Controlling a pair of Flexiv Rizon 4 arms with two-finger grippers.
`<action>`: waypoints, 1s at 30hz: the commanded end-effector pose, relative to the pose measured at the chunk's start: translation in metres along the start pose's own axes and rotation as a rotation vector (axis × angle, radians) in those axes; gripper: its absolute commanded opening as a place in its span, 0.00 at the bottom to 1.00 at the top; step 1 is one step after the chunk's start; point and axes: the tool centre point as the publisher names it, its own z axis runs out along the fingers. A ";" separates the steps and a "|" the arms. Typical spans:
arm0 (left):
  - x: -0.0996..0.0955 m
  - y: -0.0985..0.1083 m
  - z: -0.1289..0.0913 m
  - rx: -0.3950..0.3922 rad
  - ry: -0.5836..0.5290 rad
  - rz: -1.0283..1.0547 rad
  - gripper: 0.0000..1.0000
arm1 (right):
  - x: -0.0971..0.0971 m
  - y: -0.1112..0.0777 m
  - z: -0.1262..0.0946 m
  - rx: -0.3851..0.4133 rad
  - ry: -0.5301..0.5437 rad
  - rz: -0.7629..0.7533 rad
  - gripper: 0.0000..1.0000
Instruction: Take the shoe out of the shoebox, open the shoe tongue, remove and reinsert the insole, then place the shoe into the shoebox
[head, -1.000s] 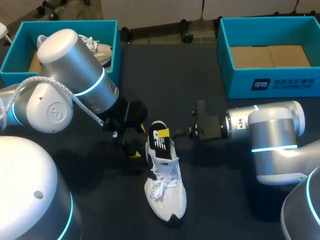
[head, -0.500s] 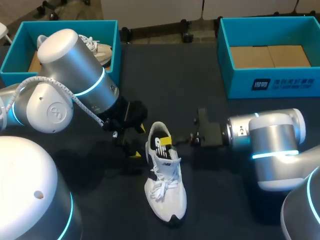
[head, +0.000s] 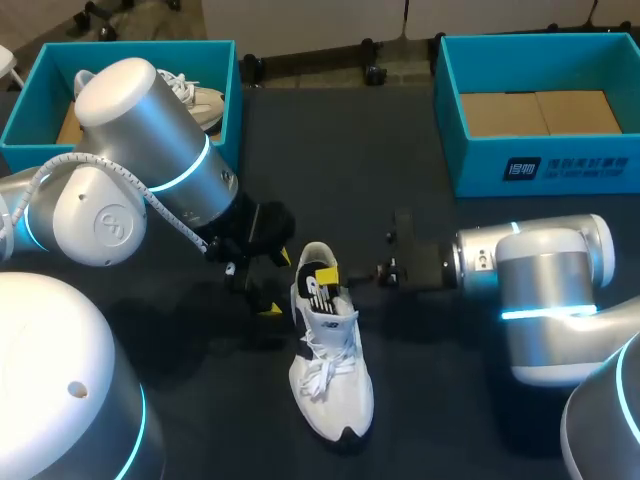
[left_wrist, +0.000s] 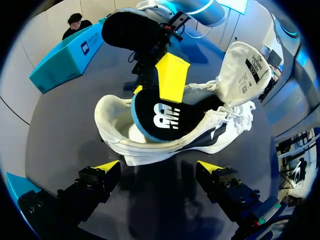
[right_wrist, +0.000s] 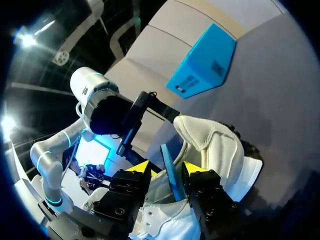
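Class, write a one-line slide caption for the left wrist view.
Right claw holds the insole half out of the shoe; left claw open beside it.

R gripper (right_wrist: 165, 170) sits at the shoe's opening, yellow tips close together w/ the insole (right_wrist: 168, 162) pinched between them. The insole is edge-on, approx. upright, blue rim showing. White shoe (right_wrist: 212, 145) lies right around the fingers: a padded white part rises just ahead of & beside them, laces under the gripper. Beyond the shoe the L arm (right_wrist: 92, 92) comes in, silver w/ a black end near the shoe; can't tell if it touches. Teal shoebox (right_wrist: 202, 62) is well back on the grey table (right_wrist: 285, 100).
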 end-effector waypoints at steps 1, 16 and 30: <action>0.001 0.001 0.000 0.001 -0.002 0.001 1.00 | -0.006 0.008 0.005 0.023 0.004 -0.001 0.41; 0.001 0.001 0.000 0.001 -0.002 0.001 1.00 | -0.012 -0.013 0.003 0.023 -0.023 0.053 0.00; 0.001 0.001 0.000 0.001 -0.002 0.001 1.00 | 0.005 0.009 -0.002 -0.014 -0.032 -0.039 1.00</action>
